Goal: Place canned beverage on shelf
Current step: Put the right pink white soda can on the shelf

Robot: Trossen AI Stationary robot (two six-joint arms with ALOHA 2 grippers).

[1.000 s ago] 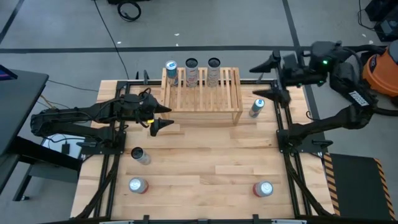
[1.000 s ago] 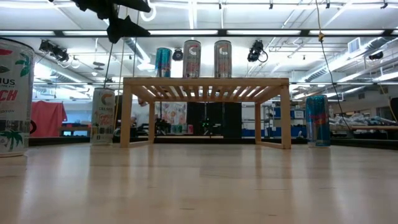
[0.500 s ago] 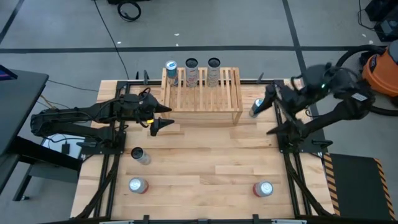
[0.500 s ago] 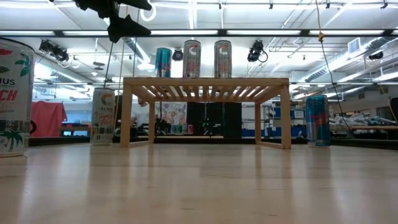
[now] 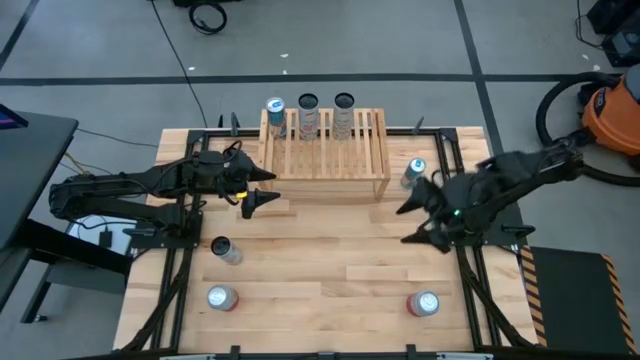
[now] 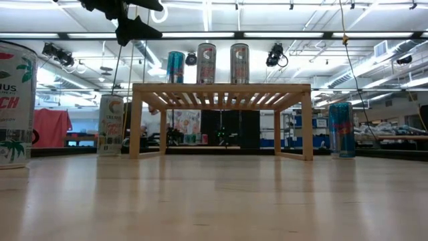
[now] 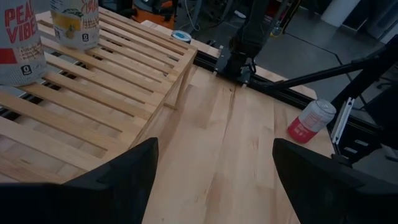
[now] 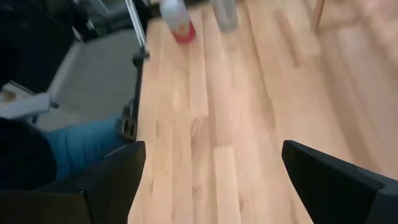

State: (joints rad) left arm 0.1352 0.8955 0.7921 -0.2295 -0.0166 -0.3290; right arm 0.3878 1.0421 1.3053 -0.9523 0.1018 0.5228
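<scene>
We can read little writing: in the left wrist view the nearest can on the shelf (image 7: 93, 81) shows red letters "PEA" over "VIBE" on white, and in the low view the large can at the table's left edge (image 6: 15, 100) shows "CH" in red above palm trees; the rest of both labels is cut off. The shelf (image 5: 325, 150) is a light natural-wood rack of thin parallel slats, standing at the far middle of the table (image 5: 320, 260). Three cans stand in a row along its far edge: a teal can (image 5: 275, 112), a white-and-red can (image 5: 308, 112) and a pale can (image 5: 344, 110). A blue can (image 5: 412, 172) stands on the table just beside the shelf's right end, apart from it. Nearer us on the table we see a dark-topped can (image 5: 222, 249) at the left, a red can (image 5: 220, 297) at the near left and another red can (image 5: 424, 303) at the near right. The left gripper (image 5: 258, 188) hovers just beside the shelf's left front corner, its fingers spread and holding nothing. The right gripper (image 5: 410, 222) hangs over the table near the blue can, fingers wide apart and empty. The right wrist view is too blurred for us to read any label there, and the low view shows only part of one arm at the top.
</scene>
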